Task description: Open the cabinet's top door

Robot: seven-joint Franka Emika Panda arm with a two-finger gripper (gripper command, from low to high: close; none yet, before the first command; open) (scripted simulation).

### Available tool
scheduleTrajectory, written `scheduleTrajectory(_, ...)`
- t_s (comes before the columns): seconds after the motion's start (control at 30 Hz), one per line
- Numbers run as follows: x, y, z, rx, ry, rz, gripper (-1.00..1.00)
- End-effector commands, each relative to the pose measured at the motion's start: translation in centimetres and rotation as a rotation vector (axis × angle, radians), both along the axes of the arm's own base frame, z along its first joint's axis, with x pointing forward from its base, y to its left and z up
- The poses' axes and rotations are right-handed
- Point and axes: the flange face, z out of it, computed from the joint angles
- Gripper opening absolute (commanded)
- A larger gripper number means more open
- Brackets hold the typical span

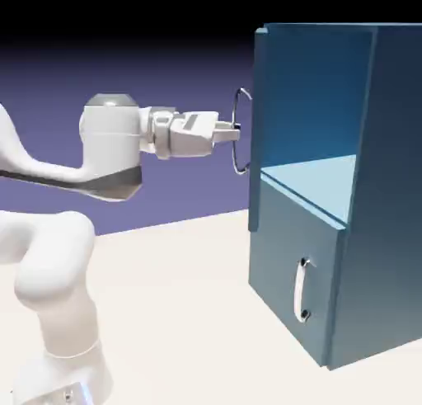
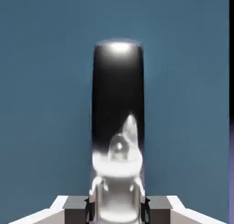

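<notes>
A white arm reaches level from the exterior view's left, its gripper (image 1: pixel 233 131) clamped on the long silver handle (image 1: pixel 240 131) of the top door (image 1: pixel 260 123), which stands swung well out from the cabinet (image 1: pixel 387 197). In that view the door shows nearly edge-on at the cabinet's left front corner, and the upper compartment lies open behind it, its pale blue shelf (image 1: pixel 317 181) in plain sight. The lower door (image 1: pixel 293 288) sits shut beneath, its small handle (image 1: pixel 302 291) untouched.

From the hand view, the handle (image 2: pixel 118 127) fills the middle as a dark, glossy upright bar, pinched between the two grey fingertips (image 2: pixel 75 204) at the bottom edge; the door's flat teal face (image 2: pixel 45 104) spreads behind it. The fingers stand narrow, holding the bar and nothing else.

The step in hand appears to be the pull itself, and it looks close to done: the door is already wide enough to bare the whole compartment. What remains, by this reading, is either a little more swing along the door's arc or simply letting go. Any further pull calls for the hand to follow the curve around the hinge rather than drag straight back, so the bar does not twist out of the grip. A release calls for parting the fingers and backing clear of the handle without nudging the door shut again.
</notes>
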Motion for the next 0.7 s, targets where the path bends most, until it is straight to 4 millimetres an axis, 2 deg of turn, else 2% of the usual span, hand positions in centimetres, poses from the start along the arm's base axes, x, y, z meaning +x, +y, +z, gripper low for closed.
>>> scheduleTrajectory(0.0,-0.2,0.2,0.0,0.0,0.0,-0.01,-1.0)
scheduleTrajectory(0.3,-2.3,3.7,0.0,0.0,0.0,-0.133,-1.0)
scheduleTrajectory(0.67,-5.1,10.9,0.0,0.0,0.0,-0.367,-1.0)
